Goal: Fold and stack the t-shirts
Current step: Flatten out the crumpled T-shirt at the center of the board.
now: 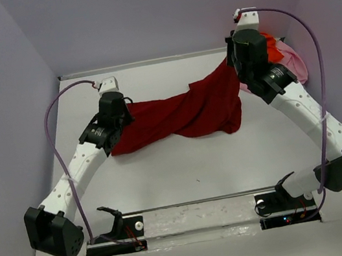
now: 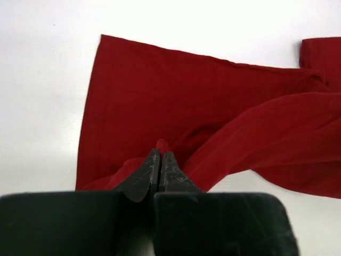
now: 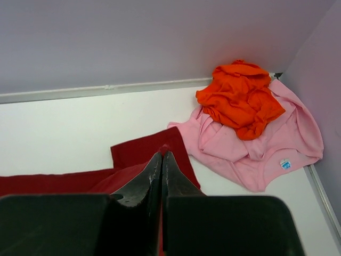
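Centre of top view filled by white desk (image 1: 185,171). Across middle of that view, dark red t-shirt (image 1: 182,113) is stretched and twisted, left end laid on desk, right end raised toward upper right. Right half of right wrist view: light pink t-shirt (image 3: 250,154) crumpled in desk corner, with bright orange t-shirt (image 3: 240,98) bunched on top. Bottom centre of left wrist view: left tool (image 2: 160,160) clenched on dark red t-shirt fold. Bottom centre of right wrist view: right tool (image 3: 162,159) clenched on its edge.
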